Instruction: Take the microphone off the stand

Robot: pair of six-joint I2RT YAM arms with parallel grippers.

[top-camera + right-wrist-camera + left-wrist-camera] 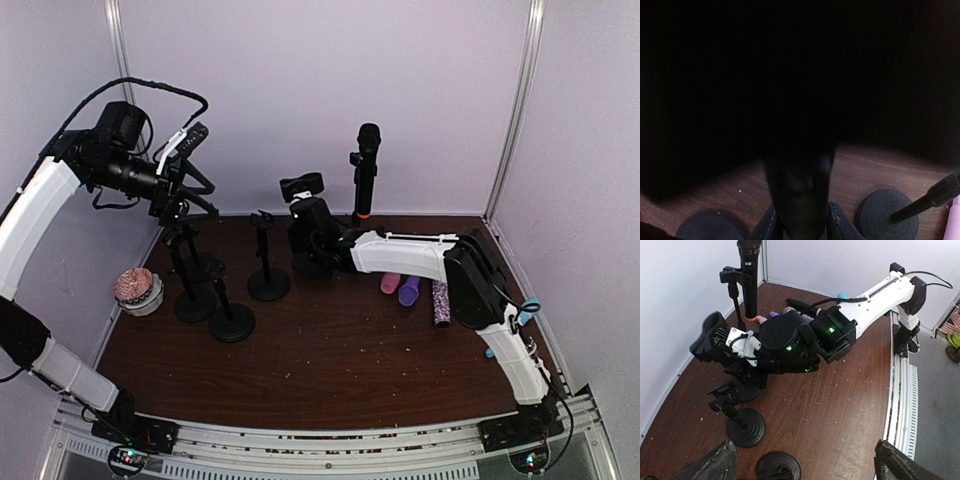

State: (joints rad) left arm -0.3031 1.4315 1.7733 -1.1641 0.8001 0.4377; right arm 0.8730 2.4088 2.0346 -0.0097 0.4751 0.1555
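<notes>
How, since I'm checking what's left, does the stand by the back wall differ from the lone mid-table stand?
The back stand holds a black microphone upright in its clip; the mid-table stand has an empty clip. The back stand is farther from the arm bases; the mid-table stand is nearer. The right arm hides the back stand's base from above; the mid-table stand's round base shows whole. Both are black and upright.

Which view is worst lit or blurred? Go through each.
Top external: evenly lit, sharp, the microphone crisp. Left wrist: bright, sharp, green lights glowing on the right arm. Right wrist: worst, nearly black, a blurred dark shape against the lens.
</notes>
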